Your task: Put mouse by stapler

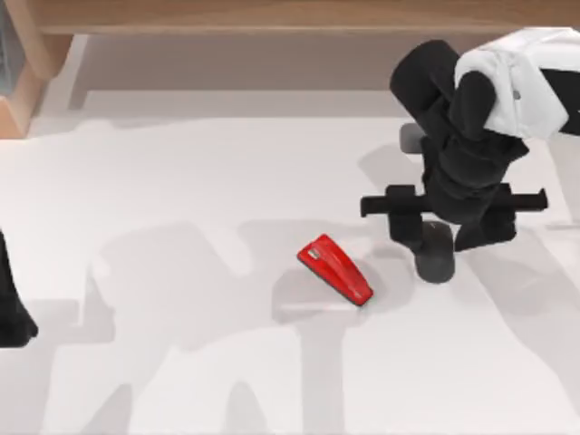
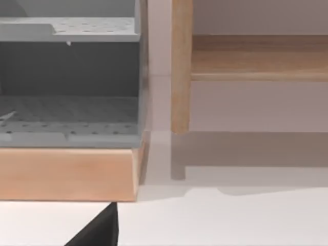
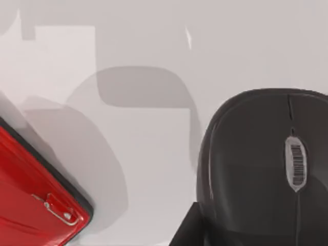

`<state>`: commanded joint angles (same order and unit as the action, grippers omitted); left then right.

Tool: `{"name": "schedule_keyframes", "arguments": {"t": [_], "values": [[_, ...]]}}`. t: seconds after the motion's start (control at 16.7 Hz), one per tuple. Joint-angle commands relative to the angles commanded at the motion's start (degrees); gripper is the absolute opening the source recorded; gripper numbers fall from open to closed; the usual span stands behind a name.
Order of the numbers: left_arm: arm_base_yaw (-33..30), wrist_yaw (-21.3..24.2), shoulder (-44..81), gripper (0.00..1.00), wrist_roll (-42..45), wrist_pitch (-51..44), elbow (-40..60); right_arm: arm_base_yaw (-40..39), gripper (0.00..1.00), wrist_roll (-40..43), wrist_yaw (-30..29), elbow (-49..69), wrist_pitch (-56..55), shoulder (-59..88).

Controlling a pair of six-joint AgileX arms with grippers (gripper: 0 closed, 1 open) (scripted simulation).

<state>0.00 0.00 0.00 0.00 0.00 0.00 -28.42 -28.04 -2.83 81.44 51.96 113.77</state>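
The red wedge-shaped stapler [image 1: 335, 269] lies slantwise on the white table near the middle, and its thick end [image 3: 36, 195] shows in the right wrist view. The dark grey mouse [image 1: 436, 256] is just to the stapler's right, a short gap away. In the right wrist view the mouse [image 3: 261, 169] looms close, with its pale scroll wheel visible. My right gripper [image 1: 442, 237] comes down onto the mouse from above and is shut on it, with one black finger [image 3: 188, 230] against its side. Whether the mouse touches the table I cannot tell. My left arm [image 1: 11, 304] is parked at the left edge.
A wooden shelf [image 1: 272, 16] runs along the back edge. At the back left stands a wood-framed grey perforated rack [image 2: 66, 118], with a wooden post [image 2: 180, 66] beside it. Bare table [image 1: 181, 362] stretches left of and in front of the stapler.
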Motion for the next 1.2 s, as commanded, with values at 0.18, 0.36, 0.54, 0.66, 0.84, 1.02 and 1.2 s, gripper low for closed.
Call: {"name": "schedule_keyframes", "arguments": {"t": [0.18,0.36,0.54,0.66,0.84,1.02,1.2], "values": [[0.00,0.00,0.00,1.00,0.00,0.00,0.00,-0.07,0.00,-0.07,0.00,0.40,-0.39,0.12],[0.00,0.00,0.00,1.00,0.00,0.00,0.00,-0.18,0.00,-0.11,-0.05,0.75,-0.89,0.15],[0.00,0.00,0.00,1.00,0.00,0.00,0.00,-0.28,0.00,-0.11,-0.11,0.79,-1.45,0.00],[0.00,0.00,0.00,1.00,0.00,0.00,0.00,-0.28,0.00,-0.09,-0.14,0.64,-1.85,-0.13],[0.00,0.00,0.00,1.00,0.00,0.00,0.00,-0.22,0.00,-0.01,-0.15,0.08,-2.47,-0.16],[0.00,0.00,0.00,1.00,0.00,0.00,0.00,-0.15,0.00,0.11,-0.14,-0.91,-2.84,0.41],[0.00,0.00,0.00,1.00,0.00,0.00,0.00,-0.13,0.00,0.14,-0.10,-2.00,-2.83,1.43]]}}
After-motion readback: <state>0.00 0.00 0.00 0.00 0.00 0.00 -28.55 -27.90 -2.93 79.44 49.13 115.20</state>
